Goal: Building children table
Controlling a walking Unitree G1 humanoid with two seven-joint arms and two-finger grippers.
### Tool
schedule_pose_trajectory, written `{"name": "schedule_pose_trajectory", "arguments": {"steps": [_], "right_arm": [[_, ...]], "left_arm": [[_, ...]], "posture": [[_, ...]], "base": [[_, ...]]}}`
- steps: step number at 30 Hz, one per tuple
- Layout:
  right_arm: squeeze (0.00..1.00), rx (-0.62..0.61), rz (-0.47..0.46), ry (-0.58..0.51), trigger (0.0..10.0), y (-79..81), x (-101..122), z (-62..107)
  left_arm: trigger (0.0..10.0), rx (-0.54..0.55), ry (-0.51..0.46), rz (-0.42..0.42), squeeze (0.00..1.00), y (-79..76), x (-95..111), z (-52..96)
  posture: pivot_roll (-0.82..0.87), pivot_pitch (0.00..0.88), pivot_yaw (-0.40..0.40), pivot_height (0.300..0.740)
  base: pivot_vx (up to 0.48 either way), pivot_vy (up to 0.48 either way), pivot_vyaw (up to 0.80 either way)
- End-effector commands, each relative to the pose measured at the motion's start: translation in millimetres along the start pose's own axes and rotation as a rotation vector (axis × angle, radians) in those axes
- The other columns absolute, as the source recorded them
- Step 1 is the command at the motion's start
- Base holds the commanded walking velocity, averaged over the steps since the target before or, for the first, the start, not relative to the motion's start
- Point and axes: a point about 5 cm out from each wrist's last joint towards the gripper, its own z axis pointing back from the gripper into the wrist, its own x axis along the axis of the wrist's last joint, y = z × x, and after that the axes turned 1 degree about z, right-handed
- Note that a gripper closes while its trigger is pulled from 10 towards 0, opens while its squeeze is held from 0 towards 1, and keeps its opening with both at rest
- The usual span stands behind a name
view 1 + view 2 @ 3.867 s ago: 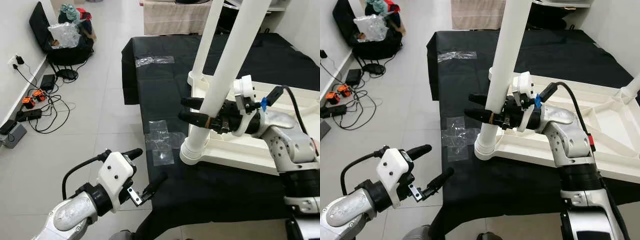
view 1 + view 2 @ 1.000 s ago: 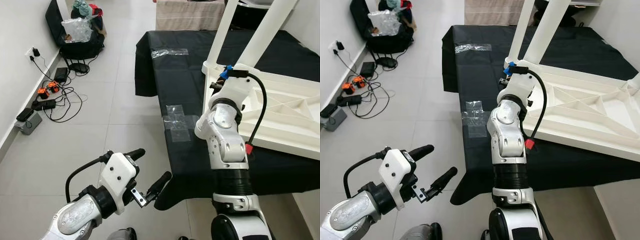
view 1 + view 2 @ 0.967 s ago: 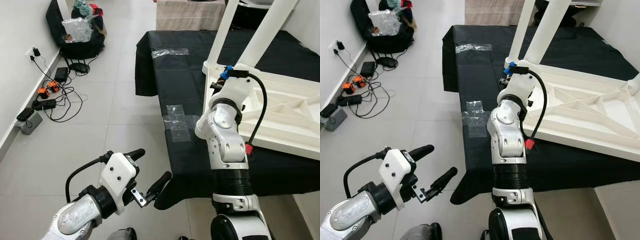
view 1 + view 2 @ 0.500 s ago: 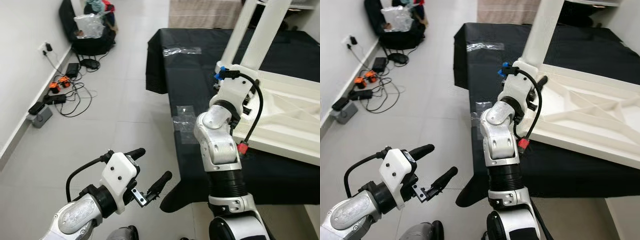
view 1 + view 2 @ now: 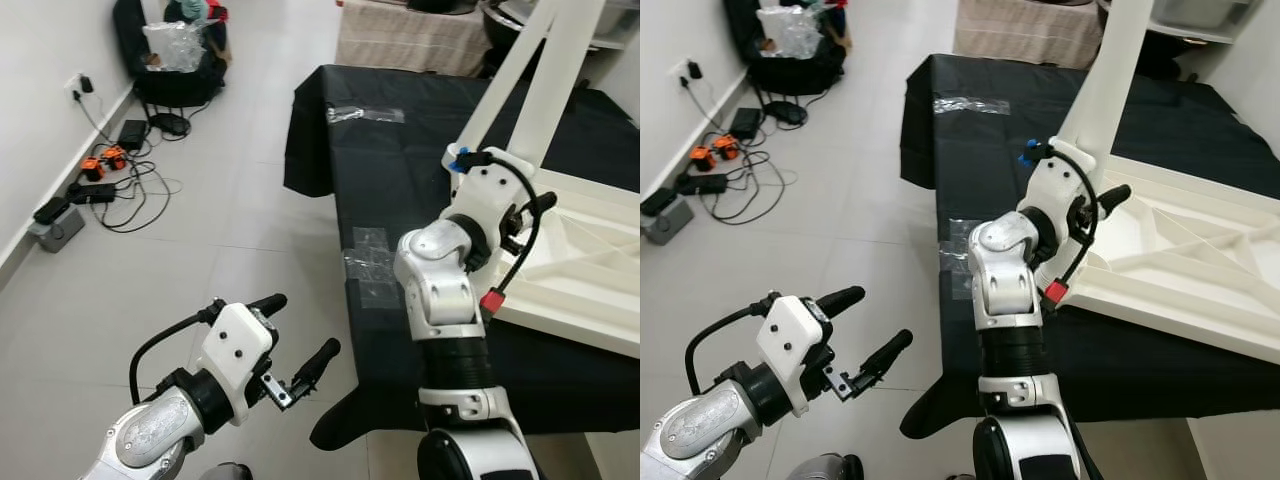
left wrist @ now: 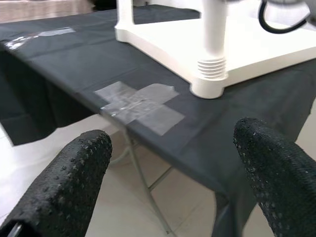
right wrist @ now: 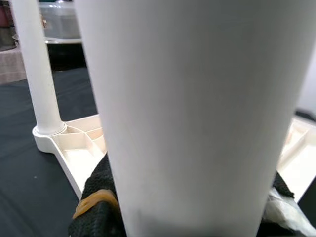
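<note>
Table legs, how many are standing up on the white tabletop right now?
At least 3: one table leg at the near corner, gripped by the right gripper; a second leg just behind it; a third at the far right corner, seen earlier. The tabletop runs out of frame, so others may be hidden.

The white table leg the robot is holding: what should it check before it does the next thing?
1. Right gripper around the near table leg: ok, fingers on both sides.
2. Leg's threaded end in its corner socket: ok, but tightness cannot tell.
3. Upside-down tabletop lying on the black cloth: ok.
4. Far leg standing in its corner: ok.
5. Left gripper open, over the floor, away from the table: ok.
</note>
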Motion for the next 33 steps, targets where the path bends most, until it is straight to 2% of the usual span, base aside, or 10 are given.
{"name": "schedule_pose_trajectory", "arguments": {"steps": [1,5,10,20,22,25,28,31,32,33], "right_arm": [[0.0,0.096,0.021,0.296,10.0,13.5,-49.7,24.0],[0.0,0.156,-0.012,0.332,10.0,15.0,-49.1,20.8],[0.0,0.142,0.008,0.388,10.0,6.0,-63.3,12.8],[0.0,0.153,0.006,0.455,10.0,3.4,-78.7,14.0],[0.0,0.204,-0.019,0.454,10.0,5.9,-77.6,14.7],[0.0,0.312,-0.073,0.383,10.0,11.9,-67.6,16.9],[0.0,0.347,-0.089,0.342,10.0,14.1,-62.1,17.3],[0.0,0.487,-0.151,0.132,10.0,24.0,-30.2,19.2],[0.0,0.487,-0.151,0.132,10.0,24.0,-30.2,19.2],[0.0,0.517,-0.163,0.032,10.0,25.5,-13.3,19.1]], "left_arm": [[10.0,-0.011,0.004,0.003,0.0,-3.2,-1.7,-0.1],[10.0,-0.011,0.003,0.0,0.0,-1.8,-1.1,-0.1],[10.0,-0.013,0.006,-0.005,0.0,-0.6,-1.2,0.5],[10.0,-0.017,0.007,-0.011,0.0,0.1,-0.6,0.4],[10.0,-0.018,0.007,-0.011,0.0,-0.1,-0.5,0.5],[10.0,-0.018,0.008,-0.011,0.0,-0.2,-0.7,0.5],[10.0,-0.018,0.008,-0.011,0.0,0.0,-0.7,0.3],[10.0,-0.017,0.004,-0.013,0.0,0.6,-0.2,-0.9],[10.0,-0.017,0.004,-0.013,0.0,0.6,-0.2,-0.9],[10.0,-0.016,0.0,-0.014,0.0,1.1,0.3,-1.6]], "posture": [[0.07,0.181,-0.069,0.74],[0.07,0.18,-0.066,0.74],[0.08,0.179,-0.06,0.74],[0.08,0.178,-0.057,0.74],[0.08,0.177,-0.057,0.74],[0.08,0.175,-0.056,0.74],[0.08,0.175,-0.057,0.74],[0.08,0.17,-0.057,0.74],[0.08,0.17,-0.057,0.74],[0.08,0.165,-0.056,0.74]], "base": [[0.0,0.0,0.0],[0.0,0.0,0.0],[0.0,0.0,0.0],[0.0,0.0,0.0],[0.0,0.0,0.0],[0.0,0.0,0.0],[0.0,0.0,0.0],[0.0,0.0,0.0],[0.0,0.0,0.0],[0.0,0.0,0.0]]}}
